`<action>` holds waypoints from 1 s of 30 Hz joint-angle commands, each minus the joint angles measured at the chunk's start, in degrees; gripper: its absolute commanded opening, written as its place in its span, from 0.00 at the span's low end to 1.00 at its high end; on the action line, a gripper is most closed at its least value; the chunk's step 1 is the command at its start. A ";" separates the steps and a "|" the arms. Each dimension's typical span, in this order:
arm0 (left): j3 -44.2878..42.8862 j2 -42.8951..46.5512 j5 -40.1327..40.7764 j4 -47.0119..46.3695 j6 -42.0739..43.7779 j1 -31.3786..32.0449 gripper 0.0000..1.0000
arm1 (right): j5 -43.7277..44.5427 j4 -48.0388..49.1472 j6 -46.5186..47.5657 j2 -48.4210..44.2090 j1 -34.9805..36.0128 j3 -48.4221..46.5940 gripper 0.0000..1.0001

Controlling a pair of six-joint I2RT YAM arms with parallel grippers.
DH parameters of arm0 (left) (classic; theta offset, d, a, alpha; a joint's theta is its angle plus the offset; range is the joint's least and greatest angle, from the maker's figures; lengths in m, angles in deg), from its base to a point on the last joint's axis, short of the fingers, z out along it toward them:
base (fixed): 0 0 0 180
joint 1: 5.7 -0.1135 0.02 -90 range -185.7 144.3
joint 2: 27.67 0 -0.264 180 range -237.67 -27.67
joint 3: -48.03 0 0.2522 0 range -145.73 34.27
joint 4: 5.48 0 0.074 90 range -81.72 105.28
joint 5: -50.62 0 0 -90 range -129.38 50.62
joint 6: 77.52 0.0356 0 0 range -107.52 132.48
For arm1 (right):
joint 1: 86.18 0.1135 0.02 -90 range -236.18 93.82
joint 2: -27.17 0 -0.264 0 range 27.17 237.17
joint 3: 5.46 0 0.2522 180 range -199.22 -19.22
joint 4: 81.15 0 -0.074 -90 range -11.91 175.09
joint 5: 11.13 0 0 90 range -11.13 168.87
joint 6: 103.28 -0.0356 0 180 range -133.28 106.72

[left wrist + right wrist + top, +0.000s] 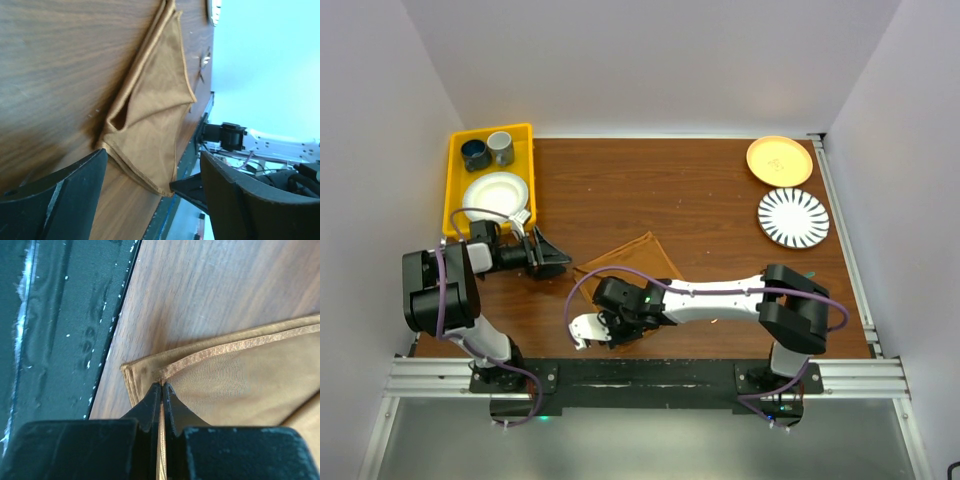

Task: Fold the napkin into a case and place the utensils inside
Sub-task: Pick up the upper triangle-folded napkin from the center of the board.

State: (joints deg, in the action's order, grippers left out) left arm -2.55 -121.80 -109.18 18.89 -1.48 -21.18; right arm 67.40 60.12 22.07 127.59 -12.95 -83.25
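Top external view: a folded rust-brown napkin (632, 256) lies on the wooden table (700, 200), near its front edge. The right end effector (162, 386) is clenched on the napkin's hemmed corner. The left end effector (558, 258) hangs released just beside the cloth.

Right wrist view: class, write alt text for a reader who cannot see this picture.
The right gripper is shut on the hemmed edge of the rust-brown napkin, near one corner. The napkin lies on the wooden table, with a dark rail along the left.
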 commanded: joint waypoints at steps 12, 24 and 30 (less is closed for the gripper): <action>3.07 2.99 -2.89 -7.02 -5.56 -0.60 0.85 | -0.14 -3.42 -1.25 -4.88 -0.11 -0.66 0.00; 4.21 3.07 -0.61 -6.30 -5.82 3.35 0.74 | -0.66 -3.42 -1.69 -4.18 -0.55 -1.62 0.00; 4.56 3.86 3.18 -7.36 -8.28 6.26 0.74 | -0.66 -3.50 -1.69 -3.92 -0.63 -1.80 0.00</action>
State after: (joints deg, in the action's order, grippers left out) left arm 1.39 -119.57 -107.93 13.14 -7.75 -16.00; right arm 67.36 57.17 21.16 125.34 -13.43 -83.27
